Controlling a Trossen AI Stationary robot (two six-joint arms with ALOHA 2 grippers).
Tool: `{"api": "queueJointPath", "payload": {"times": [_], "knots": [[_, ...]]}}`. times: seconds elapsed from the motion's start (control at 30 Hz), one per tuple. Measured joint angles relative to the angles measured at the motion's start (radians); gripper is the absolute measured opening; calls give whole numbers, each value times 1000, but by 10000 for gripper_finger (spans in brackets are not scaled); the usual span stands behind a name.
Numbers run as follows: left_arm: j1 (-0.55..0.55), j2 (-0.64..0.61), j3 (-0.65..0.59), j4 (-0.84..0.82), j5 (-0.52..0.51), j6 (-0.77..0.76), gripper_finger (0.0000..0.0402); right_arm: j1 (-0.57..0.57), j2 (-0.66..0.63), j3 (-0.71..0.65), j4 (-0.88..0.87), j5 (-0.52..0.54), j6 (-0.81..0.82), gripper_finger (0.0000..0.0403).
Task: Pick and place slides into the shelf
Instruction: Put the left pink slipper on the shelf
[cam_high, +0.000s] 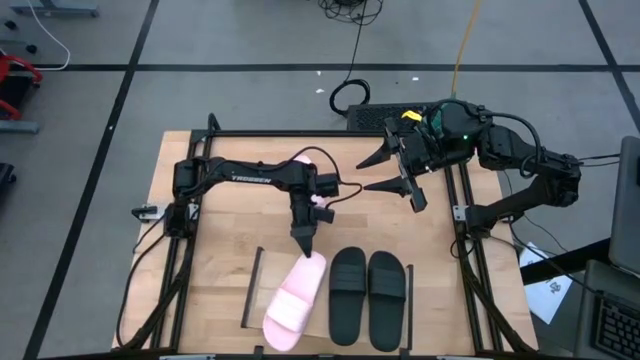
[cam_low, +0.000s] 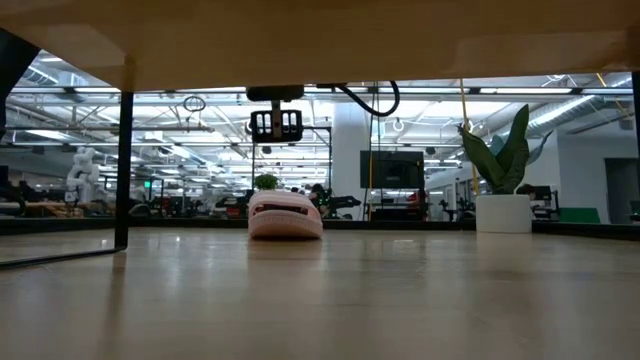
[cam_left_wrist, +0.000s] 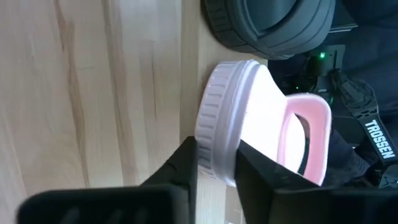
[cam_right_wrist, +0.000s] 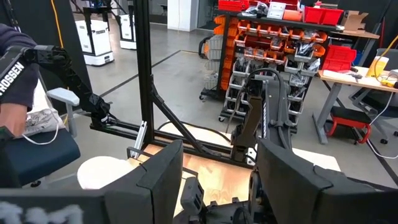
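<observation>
One pale pink slide (cam_high: 293, 303) lies slantwise on the shelf (cam_high: 275, 272), left of two black slides (cam_high: 348, 296) (cam_high: 386, 298) that rest on their soles side by side. My left gripper (cam_high: 307, 248) stands over the pink slide's far end and is shut on it; the left wrist view shows the same slide (cam_left_wrist: 249, 118). A second pink slide (cam_high: 303, 160) shows partly behind my left arm at the table's far side; in the low view it (cam_low: 285, 215) rests on its sole. My right gripper (cam_high: 374, 172) hangs open, high over the table's far right, holding nothing. My left gripper pinches the pink slide's far end (cam_left_wrist: 217, 149), the end away from the strap, across the sole's thickness. One finger (cam_left_wrist: 258, 177) lies on the footbed, the other (cam_left_wrist: 185, 168) against the underside. The fingers slant down from the far side. The slide's strap end (cam_high: 284, 322) lies on the shelf.
The shelf has thin black rails at its ends (cam_high: 252, 290). Black frame rails run along the table's left (cam_high: 185, 260) and right (cam_high: 468, 260) sides. Bare wood lies between the shelf and the far pink slide (cam_high: 240, 220).
</observation>
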Motion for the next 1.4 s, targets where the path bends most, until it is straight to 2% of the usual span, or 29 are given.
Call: {"api": "queueJointPath", "payload": {"times": [0.2,0.4,0.57,0.83,1.13,1.3,1.4], "knots": [[4,0,0,-1,30,11,36,0,0,0,0,0,0,196],[11,0,0,-3,41,-9,37,0,0,0,0,0,1,196],[15,0,0,-10,53,-49,21,0,0,0,0,0,1,196],[16,-4,0,-86,76,-68,11,0,0,0,-15,0,1,196],[33,-90,-1,-98,17,-110,10,0,0,0,-30,0,-1,196],[40,-136,-1,-104,-82,-190,10,0,0,0,-29,0,-3,196],[39,-150,-1,-113,-103,-222,10,0,0,0,-30,0,-3,196]]}}
